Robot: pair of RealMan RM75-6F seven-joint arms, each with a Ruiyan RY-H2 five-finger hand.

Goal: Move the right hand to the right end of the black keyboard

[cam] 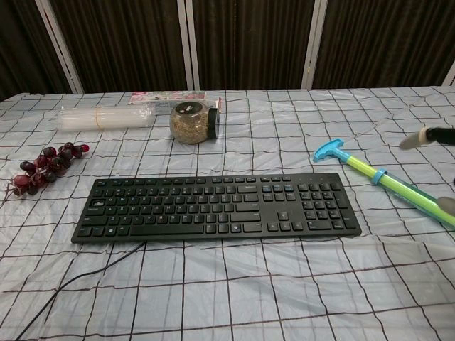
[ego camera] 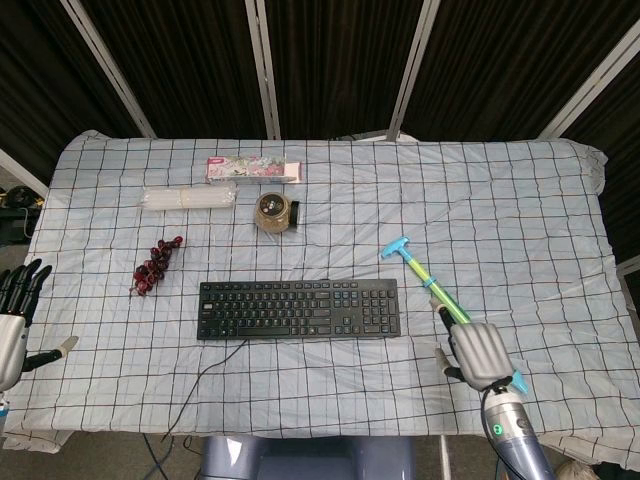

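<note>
The right hand (ego camera: 481, 352) was seen over the green rod (ego camera: 432, 285), fingers apart, nothing gripped; bare worktop (ego camera: 425, 345) separated it from the black keyboard (ego camera: 298, 309) leftward.

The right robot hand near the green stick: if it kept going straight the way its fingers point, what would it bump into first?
Probably the green and blue stick. The right robot hand points up the table over it, so its fingers would likely meet the stick before anything else, though height above it is unclear. The black keyboard lies off to its left.
</note>
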